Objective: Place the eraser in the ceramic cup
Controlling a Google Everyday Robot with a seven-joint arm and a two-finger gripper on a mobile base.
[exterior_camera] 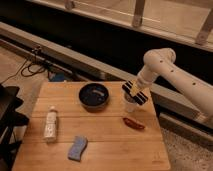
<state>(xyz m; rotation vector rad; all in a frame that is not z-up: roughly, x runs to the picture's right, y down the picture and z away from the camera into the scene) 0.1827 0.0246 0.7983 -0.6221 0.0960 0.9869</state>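
The gripper (135, 94) is at the end of the white arm, right of the bowl and directly over the ceramic cup (130, 105). It is partly open and opening, dark with pale stripes and held slanting just above the cup's rim. The pale, tapered cup stands upright on the wooden table (100, 145), and the gripper partly hides its top.
A dark blue round bowl (94, 96) stands left of the cup. A small red-brown oblong thing (133, 123) lies in front of the cup. A white bottle (50, 123) lies at the left and a blue wavy sponge (77, 147) at the front. A dark chair (7, 115) is beside the table's left edge.
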